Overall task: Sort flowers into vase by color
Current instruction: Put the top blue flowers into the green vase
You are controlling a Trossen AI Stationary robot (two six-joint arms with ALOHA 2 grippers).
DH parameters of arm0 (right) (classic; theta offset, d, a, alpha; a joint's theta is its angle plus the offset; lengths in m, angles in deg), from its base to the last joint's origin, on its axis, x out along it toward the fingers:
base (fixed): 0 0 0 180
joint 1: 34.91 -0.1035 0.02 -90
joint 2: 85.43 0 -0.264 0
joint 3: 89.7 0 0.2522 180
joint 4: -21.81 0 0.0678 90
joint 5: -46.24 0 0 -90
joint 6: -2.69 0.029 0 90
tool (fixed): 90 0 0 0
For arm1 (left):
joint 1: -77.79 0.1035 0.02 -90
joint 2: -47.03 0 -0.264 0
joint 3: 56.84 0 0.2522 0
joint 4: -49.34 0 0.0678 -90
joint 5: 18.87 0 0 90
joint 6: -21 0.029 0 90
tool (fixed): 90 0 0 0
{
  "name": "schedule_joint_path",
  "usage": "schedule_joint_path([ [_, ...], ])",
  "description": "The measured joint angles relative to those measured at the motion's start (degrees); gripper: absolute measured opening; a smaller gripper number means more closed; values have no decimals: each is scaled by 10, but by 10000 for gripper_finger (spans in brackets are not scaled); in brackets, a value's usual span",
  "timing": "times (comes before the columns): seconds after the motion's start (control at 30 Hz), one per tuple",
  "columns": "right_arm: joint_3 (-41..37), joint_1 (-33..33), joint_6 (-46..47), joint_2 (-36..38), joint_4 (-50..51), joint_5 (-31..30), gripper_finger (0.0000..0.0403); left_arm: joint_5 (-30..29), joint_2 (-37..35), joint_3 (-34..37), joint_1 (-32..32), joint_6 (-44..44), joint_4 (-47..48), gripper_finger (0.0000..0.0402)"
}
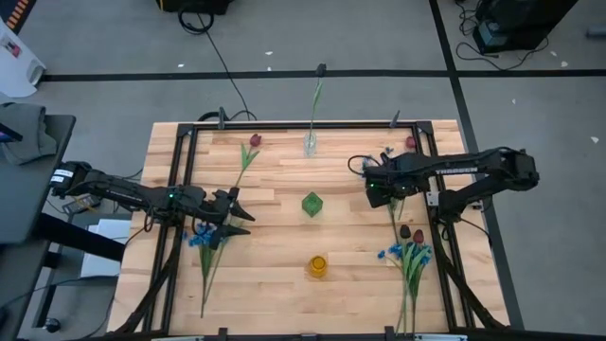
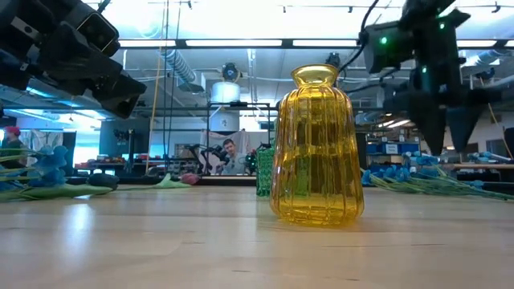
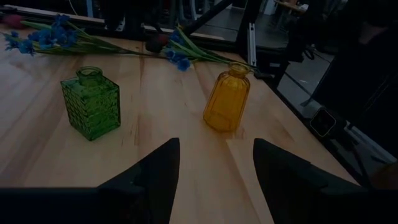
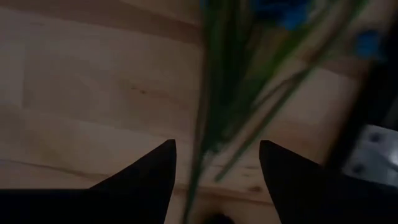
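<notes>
The high view shows three vases in the table's middle: a clear one (image 1: 310, 144) with a green stem standing in it, a green one (image 1: 311, 204) and a yellow one (image 1: 317, 266). A red tulip (image 1: 254, 140) and a blue spray (image 1: 201, 237) lie flat on the left. More blue and red flowers (image 1: 412, 251) lie on the right. My left gripper (image 1: 241, 206) hovers open above the table beside the blue spray, facing the green vase (image 3: 92, 102) and yellow vase (image 3: 227, 102). My right gripper (image 1: 379, 192) is open and points down; blurred green stems (image 4: 211, 93) show between its fingers.
A black metal frame (image 1: 185, 189) runs along the table's left, far and right sides. In the low view the yellow vase (image 2: 315, 148) stands in the foreground, with flowers lying flat at both sides (image 2: 48, 181) (image 2: 426, 177). A person sits in the room far behind.
</notes>
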Motion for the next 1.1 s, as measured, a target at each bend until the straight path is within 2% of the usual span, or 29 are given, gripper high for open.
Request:
schedule_joint_path([
  [0.13,-39,0,6,-2,-82,15,240,0,0,0,0,0,0,209],
  [0.53,-105,0,38,6,-104,17,240,0,0,0,0,0,0,209],
  [0.77,-131,0,40,6,-203,26,238,0,0,0,0,-1,0,209],
  [0.97,-146,0,56,6,-218,27,227,0,0,0,0,-2,0,209],
  [1.1,-147,0,55,5,-216,27,204,-1,0,0,0,-2,0,209],
])
